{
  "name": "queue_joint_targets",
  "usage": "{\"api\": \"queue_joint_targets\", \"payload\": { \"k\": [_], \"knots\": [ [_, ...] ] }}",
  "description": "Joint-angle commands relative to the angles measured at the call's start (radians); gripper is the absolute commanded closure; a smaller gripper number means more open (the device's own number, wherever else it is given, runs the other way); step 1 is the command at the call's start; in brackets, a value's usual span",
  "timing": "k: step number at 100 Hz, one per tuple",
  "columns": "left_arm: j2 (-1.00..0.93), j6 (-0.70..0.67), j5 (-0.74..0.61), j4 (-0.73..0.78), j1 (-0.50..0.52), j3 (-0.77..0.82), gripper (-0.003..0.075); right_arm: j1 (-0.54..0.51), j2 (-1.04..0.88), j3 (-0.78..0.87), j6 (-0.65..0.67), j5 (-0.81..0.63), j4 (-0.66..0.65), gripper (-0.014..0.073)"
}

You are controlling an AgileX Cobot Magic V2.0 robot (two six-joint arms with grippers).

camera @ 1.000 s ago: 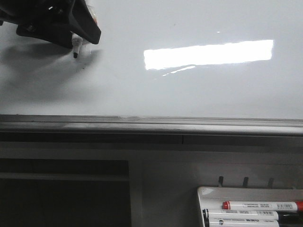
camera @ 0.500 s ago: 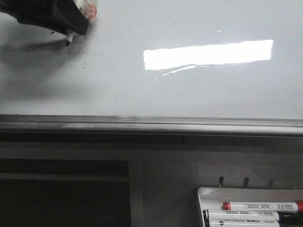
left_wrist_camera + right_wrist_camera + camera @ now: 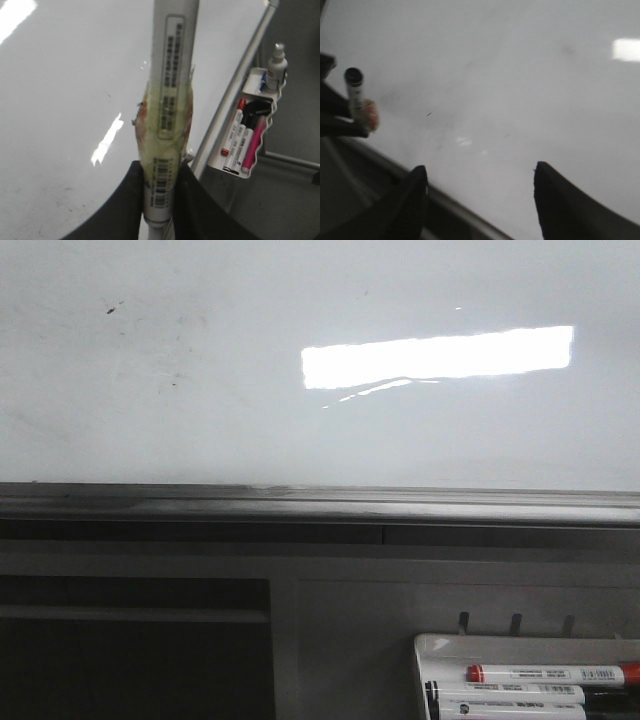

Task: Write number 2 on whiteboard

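The left gripper, which a second ago hung over the upper left of the whiteboard in the front view with the marker tip close to the surface, has now left that view entirely; only a few small dark specks and faint smudges lie where it was, and no drawn number 2 shows on the board in any view. In the left wrist view the left gripper pinches a white marker between its two dark fingers, the barrel wrapped in yellowish tape and carrying a barcode label. Beyond the grey edge rail hangs a white marker tray with red, pink and black pens. The right gripper hovers over the board with its fingers spread wide apart, empty.
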Motion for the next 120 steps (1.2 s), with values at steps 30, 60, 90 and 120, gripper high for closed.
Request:
{"api": "queue_joint_targets", "payload": {
  "k": [30,60,90,120],
  "knots": [
    [-0.012,0.209,0.114,0.061,-0.01,-0.03,0.0741,0.375,0.266,-0.059,-0.364,-0.04,0.171,0.0183],
    [-0.012,0.27,0.116,0.053,-0.01,-0.03,0.0741,0.695,0.395,-0.059,-0.363,-0.418,0.097,0.0183],
    [-0.012,0.27,0.118,0.036,-0.01,-0.03,0.0741,0.767,0.489,-0.08,-0.363,-0.476,0.125,0.0183],
    [-0.012,0.27,0.118,0.027,-0.01,-0.03,0.0741,0.773,0.528,-0.094,-0.363,-0.489,0.197,0.0352]
  ]
}}
